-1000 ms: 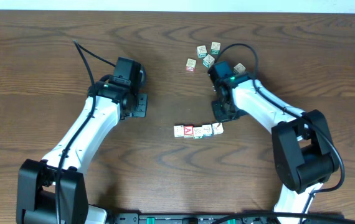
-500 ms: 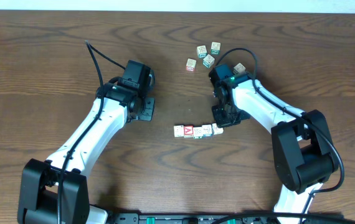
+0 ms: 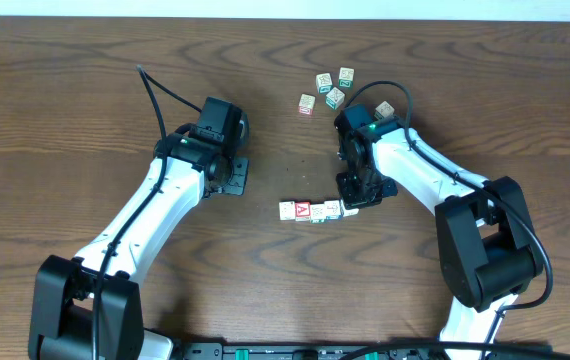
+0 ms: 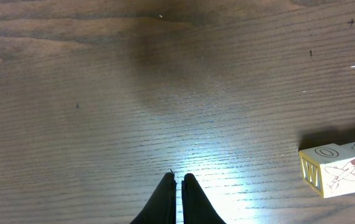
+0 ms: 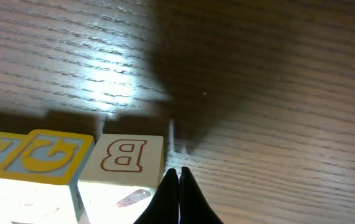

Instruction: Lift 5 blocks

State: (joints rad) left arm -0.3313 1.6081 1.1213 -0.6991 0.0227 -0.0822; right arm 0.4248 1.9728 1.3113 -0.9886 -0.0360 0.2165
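Currently: both jaws shut, empty; right jaws at right end of block row (image 3: pixel 315 211); left jaws likely press left end next.

The left arm (image 3: pixel 150 205) stretches from its base at the near side up and inward, wrist angled downward. The left fingers (image 4: pixel 164 200) are pressed together, tips side by side. The right arm (image 3: pixel 417 168) curls inward from the opposite side, wrist pointing down. The right fingers (image 5: pixel 167 198) are likewise closed, tips touching.
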